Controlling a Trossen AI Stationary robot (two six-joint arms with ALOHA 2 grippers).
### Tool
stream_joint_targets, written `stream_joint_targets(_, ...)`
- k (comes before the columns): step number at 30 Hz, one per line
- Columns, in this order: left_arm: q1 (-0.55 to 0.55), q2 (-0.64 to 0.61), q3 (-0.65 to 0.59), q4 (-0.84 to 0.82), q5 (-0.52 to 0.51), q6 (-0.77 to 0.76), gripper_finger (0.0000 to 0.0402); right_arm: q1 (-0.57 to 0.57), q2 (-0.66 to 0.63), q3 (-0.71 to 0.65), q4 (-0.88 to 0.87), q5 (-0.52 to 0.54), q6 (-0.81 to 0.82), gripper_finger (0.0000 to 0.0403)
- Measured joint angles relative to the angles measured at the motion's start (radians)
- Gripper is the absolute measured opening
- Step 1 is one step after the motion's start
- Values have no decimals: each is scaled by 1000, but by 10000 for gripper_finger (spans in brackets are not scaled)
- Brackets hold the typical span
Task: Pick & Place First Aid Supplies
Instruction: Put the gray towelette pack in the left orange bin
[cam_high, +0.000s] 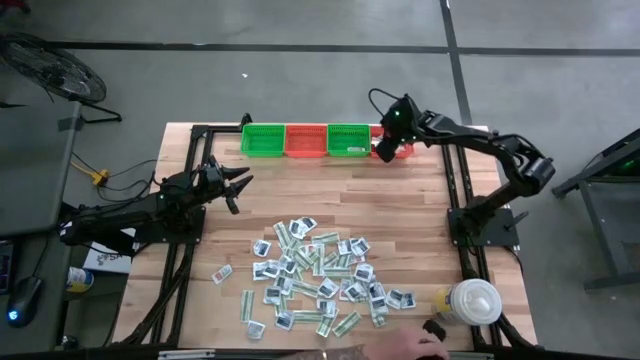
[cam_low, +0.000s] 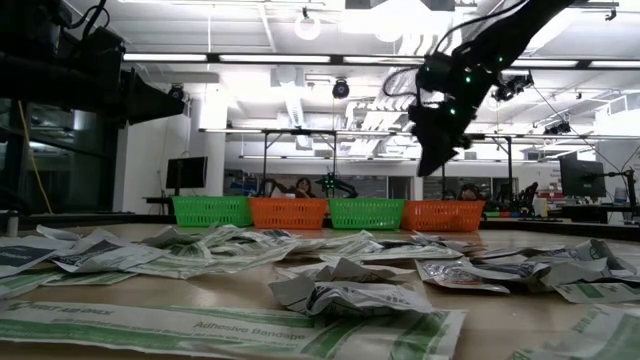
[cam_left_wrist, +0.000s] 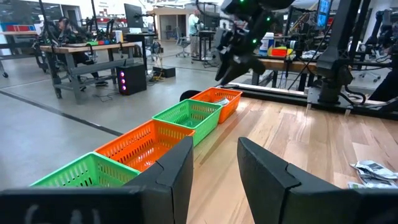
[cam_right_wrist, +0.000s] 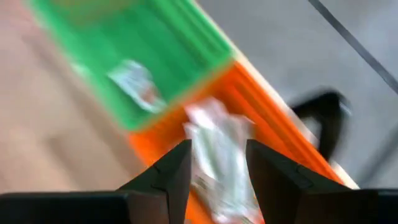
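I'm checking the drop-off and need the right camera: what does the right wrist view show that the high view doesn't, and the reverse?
Only the right wrist view: white packets in the orange basket below the right gripper's open fingers, and another packet inside the green basket.
Only the high view: the packet pile, the left gripper waiting open over the table, and the white container.
Both: the right gripper above the end orange basket.

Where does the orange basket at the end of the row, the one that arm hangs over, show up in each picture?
High view: orange end basket, mostly hidden under the right gripper.
Low view: rightmost in the row, below that gripper.
Left wrist view: farthest basket.
Right wrist view: beyond the fingers, packets inside.
Shared landmark: the neighbouring green basket.
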Motion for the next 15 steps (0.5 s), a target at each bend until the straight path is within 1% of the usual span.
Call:
stream_joint_targets(3,0,0,0,0,0,0,122,23,-4,0,49,-117,-51,144)
stream_joint_targets(5,0,0,0,0,0,0,122,37,-5,0,98,-195,-58,143)
stream_joint_targets(7,0,0,0,0,0,0,122,54,-5,0,140,-238,-66,143)
stream_joint_targets(10,0,0,0,0,0,0,122,78,-5,0,146,-245,-136,142)
stream_joint_targets(15,0,0,0,0,0,0,122,118,-1,0,196,-199,-194,142)
